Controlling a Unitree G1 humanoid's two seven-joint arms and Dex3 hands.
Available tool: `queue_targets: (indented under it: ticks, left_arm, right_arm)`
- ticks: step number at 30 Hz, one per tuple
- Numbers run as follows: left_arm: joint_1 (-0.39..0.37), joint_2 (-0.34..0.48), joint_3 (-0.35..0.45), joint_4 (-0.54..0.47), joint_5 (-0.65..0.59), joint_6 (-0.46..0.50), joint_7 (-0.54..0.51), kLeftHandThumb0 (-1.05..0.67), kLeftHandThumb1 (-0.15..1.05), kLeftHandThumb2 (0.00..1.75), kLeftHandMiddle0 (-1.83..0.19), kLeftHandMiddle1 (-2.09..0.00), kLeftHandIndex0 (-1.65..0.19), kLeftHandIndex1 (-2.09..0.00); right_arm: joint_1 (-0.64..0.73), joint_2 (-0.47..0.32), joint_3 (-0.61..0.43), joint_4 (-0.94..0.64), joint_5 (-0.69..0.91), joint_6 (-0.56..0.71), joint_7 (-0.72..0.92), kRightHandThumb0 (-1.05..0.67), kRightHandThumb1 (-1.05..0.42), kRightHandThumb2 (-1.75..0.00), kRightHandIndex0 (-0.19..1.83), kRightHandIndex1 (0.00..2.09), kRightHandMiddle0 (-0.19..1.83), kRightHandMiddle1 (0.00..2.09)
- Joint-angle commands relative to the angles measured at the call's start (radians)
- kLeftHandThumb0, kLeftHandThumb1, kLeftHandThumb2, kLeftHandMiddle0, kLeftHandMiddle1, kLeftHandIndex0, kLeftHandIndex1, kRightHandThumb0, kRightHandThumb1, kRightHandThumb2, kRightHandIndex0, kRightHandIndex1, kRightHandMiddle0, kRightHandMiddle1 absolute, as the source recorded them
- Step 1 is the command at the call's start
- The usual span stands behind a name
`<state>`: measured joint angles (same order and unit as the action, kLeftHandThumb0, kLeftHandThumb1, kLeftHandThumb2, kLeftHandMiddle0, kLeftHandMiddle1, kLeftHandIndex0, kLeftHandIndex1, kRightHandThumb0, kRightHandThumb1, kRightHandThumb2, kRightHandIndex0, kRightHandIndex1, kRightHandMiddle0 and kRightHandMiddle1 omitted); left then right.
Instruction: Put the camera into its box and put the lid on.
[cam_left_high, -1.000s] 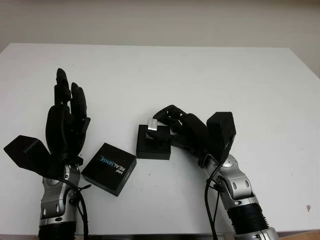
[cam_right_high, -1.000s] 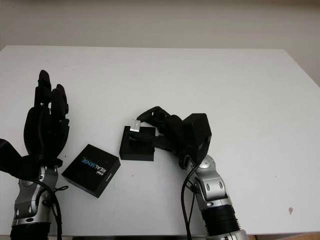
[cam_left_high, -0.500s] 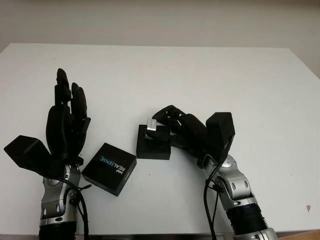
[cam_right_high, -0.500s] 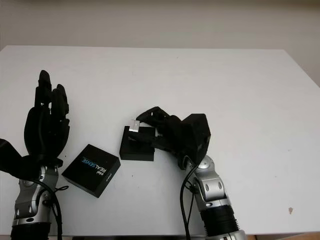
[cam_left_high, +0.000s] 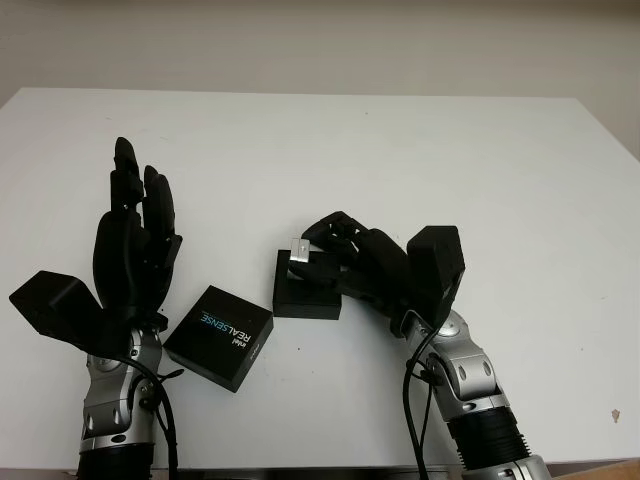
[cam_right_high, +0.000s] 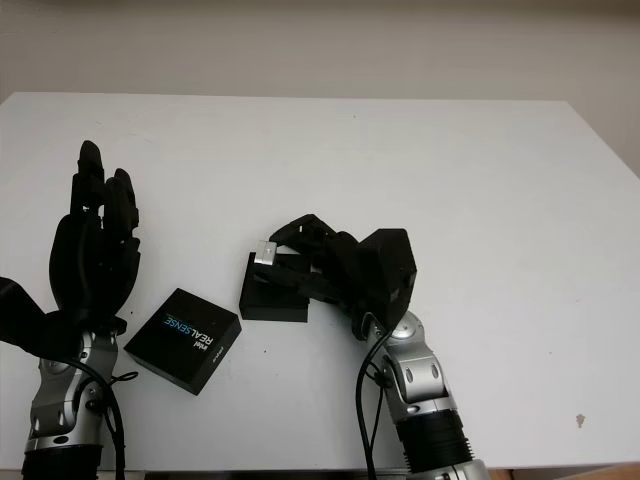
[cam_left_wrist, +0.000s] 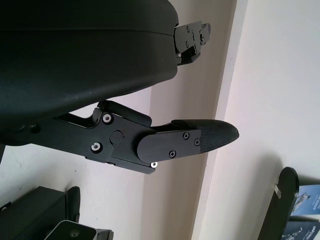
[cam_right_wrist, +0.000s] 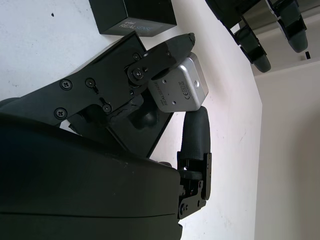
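My right hand (cam_left_high: 335, 243) is shut on the small silver camera (cam_left_high: 301, 250) and holds it just over the open black box (cam_left_high: 305, 290) near the table's middle. In the right wrist view the camera (cam_right_wrist: 179, 88) sits pinched between my fingers, with the box (cam_right_wrist: 145, 131) below it. The black lid (cam_left_high: 219, 337), printed REAL SENSE, lies on the table to the left of the box. My left hand (cam_left_high: 135, 225) is open and upright at the left, beside the lid and apart from it.
The white table (cam_left_high: 400, 150) stretches wide behind and to the right of the box. Its front edge runs just under both forearms. A pale wall stands beyond the far edge.
My right hand has shifted the camera slightly left over the box. The left hand and the lid have stayed still.
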<state>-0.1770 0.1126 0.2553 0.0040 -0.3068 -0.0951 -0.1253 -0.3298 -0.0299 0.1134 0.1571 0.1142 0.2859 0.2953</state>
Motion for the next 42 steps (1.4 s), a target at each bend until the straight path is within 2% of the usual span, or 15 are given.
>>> queue_targets:
  ticks: [1, 23, 30, 42]
  left_arm:
    - [0.001, -0.002, 0.001, -0.001, 0.0, -0.007, -0.001, -0.68, 1.05, 0.47, 0.19, 0.0, 0.19, 0.0]
    - [0.003, -0.004, -0.005, -0.005, 0.008, -0.009, -0.001, -0.68, 1.05, 0.48, 0.19, 0.0, 0.19, 0.0]
    - [0.003, -0.006, -0.003, -0.009, 0.002, -0.004, -0.001, -0.68, 1.05, 0.47, 0.19, 0.0, 0.19, 0.0]
    - [-0.001, -0.01, -0.003, -0.01, -0.008, -0.003, -0.002, -0.68, 1.05, 0.46, 0.19, 0.0, 0.19, 0.0]
  right_arm:
    - [0.014, 0.004, 0.011, 0.02, -0.007, 0.006, 0.001, -0.44, -1.01, -0.05, -0.19, 0.88, 0.2, 1.93]
    - [0.034, -0.008, 0.025, 0.017, -0.035, 0.005, 0.026, -0.44, -1.01, -0.05, -0.18, 0.82, 0.21, 1.93]
    - [0.043, -0.024, 0.063, 0.052, -0.113, -0.093, 0.007, -0.42, -1.01, -0.05, -0.16, 0.82, 0.19, 1.92]
    - [0.04, -0.054, 0.11, 0.119, -0.235, -0.312, -0.024, -0.44, -1.0, -0.05, -0.19, 0.99, 0.2, 1.9]
